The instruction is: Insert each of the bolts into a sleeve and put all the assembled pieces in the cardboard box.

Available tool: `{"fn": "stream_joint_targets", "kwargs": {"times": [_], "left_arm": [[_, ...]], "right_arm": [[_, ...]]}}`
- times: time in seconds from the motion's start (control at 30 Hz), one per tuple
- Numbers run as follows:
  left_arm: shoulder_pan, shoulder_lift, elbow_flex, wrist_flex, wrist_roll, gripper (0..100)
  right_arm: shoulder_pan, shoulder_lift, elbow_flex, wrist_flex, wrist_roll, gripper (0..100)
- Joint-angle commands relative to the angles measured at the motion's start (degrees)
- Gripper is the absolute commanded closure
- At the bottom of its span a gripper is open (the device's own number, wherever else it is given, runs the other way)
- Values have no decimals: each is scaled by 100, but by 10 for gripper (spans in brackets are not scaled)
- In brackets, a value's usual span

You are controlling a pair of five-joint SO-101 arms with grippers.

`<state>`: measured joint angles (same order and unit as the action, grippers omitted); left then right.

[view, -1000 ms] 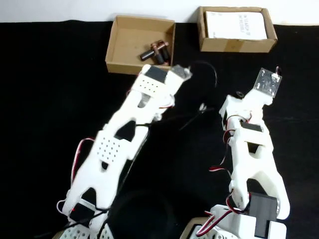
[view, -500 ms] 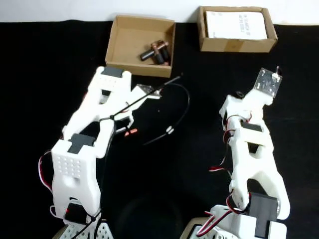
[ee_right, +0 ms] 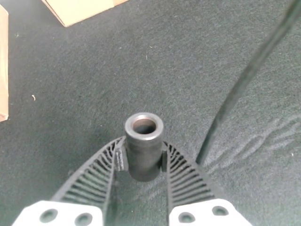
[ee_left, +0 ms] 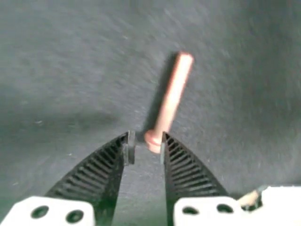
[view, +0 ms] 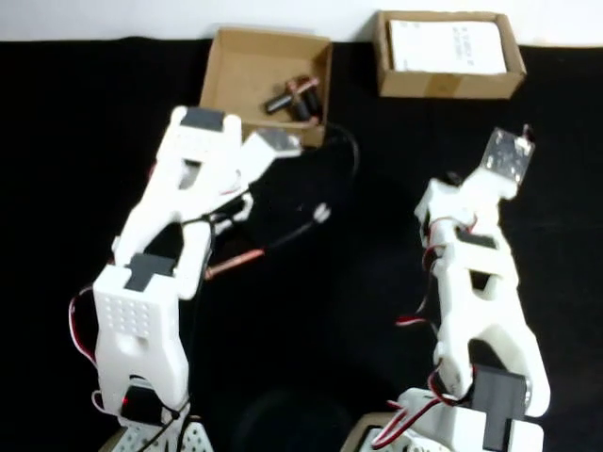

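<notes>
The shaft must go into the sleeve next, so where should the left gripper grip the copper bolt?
Probably best at the head end of the slim copper-coloured bolt, coming from behind the head, where the left gripper hovers open, short of it. The shaft then points away, free for the dark metal sleeve in the right gripper.

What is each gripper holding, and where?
Right gripper holds a sleeve around its side. Left gripper hovers open, short of the head of a bolt; a gap shows, so it isn't gripped yet.
</notes>
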<state>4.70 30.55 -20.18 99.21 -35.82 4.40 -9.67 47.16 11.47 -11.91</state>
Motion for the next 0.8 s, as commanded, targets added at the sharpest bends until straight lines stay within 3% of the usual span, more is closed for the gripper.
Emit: {"fn": "stream_joint_targets", "kwargs": {"times": [0.0, 0.1, 0.23, 0.33, 0.47, 0.77], "left_arm": [[-48, -391, -382, 0, 1073, 892], [-13, -391, -338, 105, 2690, 881], [-57, -549, 268, 202, 5908, 821], [57, -804, 813, 193, 7402, 793], [75, -936, 1042, 176, 8123, 774], [-31, 462, 374, 88, 8633, 758]], "right_arm": [[4, -303, -22, -119, 18, 991], [4, -303, -22, -119, 18, 991], [4, -303, -22, -119, 18, 991], [4, -303, -22, -119, 18, 991], [-57, -303, -22, -119, 18, 991], [-136, -303, -22, -110, 26, 991]]}}
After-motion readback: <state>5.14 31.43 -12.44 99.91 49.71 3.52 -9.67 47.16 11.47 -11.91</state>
